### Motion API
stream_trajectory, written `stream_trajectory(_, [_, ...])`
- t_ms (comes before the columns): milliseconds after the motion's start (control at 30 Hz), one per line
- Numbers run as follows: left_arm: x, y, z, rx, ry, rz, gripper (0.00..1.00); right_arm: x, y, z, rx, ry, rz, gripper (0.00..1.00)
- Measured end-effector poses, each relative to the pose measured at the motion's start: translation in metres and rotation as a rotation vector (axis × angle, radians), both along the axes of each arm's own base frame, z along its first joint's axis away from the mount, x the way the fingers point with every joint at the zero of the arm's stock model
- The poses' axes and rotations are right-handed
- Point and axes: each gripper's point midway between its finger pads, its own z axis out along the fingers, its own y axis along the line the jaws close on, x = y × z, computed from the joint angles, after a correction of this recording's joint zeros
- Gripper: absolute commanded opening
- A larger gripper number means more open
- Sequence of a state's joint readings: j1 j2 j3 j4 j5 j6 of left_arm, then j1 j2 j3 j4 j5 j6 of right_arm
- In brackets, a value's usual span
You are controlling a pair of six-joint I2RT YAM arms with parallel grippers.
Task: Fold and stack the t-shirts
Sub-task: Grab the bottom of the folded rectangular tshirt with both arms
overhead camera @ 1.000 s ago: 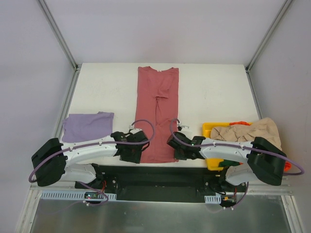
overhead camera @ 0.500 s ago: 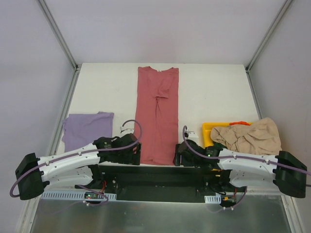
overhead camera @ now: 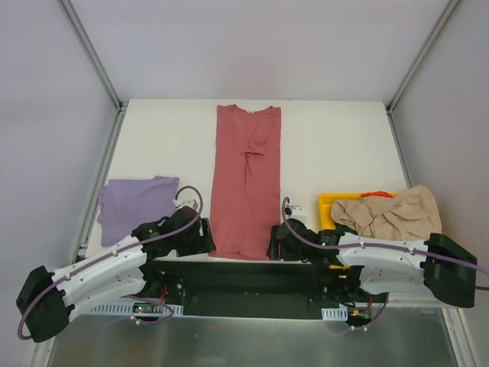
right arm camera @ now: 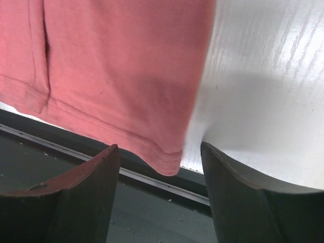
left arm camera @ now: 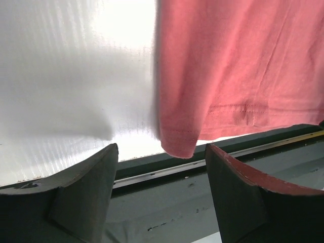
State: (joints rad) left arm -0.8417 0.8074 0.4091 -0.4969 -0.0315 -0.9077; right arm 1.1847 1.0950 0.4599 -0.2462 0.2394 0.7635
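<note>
With the pink tee (overhead camera: 246, 183) lying lengthwise mid-worktop (overhead camera: 336, 145), hem overhanging the near edge, the left gripper (left arm camera: 161, 152) and right gripper (right arm camera: 159, 152) are bracketing its corners, jaws apart and empty, and should be closing together, past the stitching.

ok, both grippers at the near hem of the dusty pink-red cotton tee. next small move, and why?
Probably close both: the left gripper and right gripper are open, each with a hem corner of the dusty pink-red cotton tee between its fingers.

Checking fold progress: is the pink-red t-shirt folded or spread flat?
Partly folded: the pink-red t-shirt lies as a long narrow strip, sides turned inward, not yet folded end to end.
</note>
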Motion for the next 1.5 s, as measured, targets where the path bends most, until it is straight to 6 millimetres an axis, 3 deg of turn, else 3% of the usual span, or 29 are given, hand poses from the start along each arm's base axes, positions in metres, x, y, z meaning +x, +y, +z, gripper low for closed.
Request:
stream_trajectory(200, [0.006, 0.006, -0.004, -0.063, 0.011, 0.069, 0.66, 0.001, 0.010, -0.001, 0.004, 0.022, -0.011, 0.67])
stream_trajectory(367, [0.008, 0.003, -0.006, -0.097, 0.020, 0.093, 0.58, 0.001, 0.010, -0.001, 0.008, 0.026, -0.026, 0.65])
stream_trajectory(733, [0.014, -0.003, -0.001, -0.173, 0.009, 0.115, 0.59, 0.000, 0.008, -0.001, 0.023, 0.040, -0.057, 0.65])
stream_trajectory(900, [0.016, -0.004, 0.001, -0.187, -0.004, 0.120, 0.49, 0.000, 0.008, -0.001, 0.024, 0.040, -0.057, 0.65])
stream_trajectory(1233, [0.011, -0.005, -0.015, -0.147, 0.079, 0.119, 0.29, 0.000, 0.008, -0.002, 0.027, 0.047, -0.069, 0.61])
stream_trajectory(1333, [0.007, -0.007, -0.018, -0.151, 0.095, 0.100, 0.21, 0.000, 0.008, -0.002, 0.027, 0.048, -0.071, 0.56])
stream_trajectory(1467, [0.003, -0.007, -0.022, -0.160, 0.109, 0.086, 0.00, -0.002, 0.006, -0.005, 0.018, 0.057, -0.074, 0.27])
stream_trajectory(1500, [0.002, -0.008, -0.023, -0.163, 0.113, 0.085, 0.00, -0.003, 0.004, -0.007, 0.011, 0.060, -0.073, 0.19])
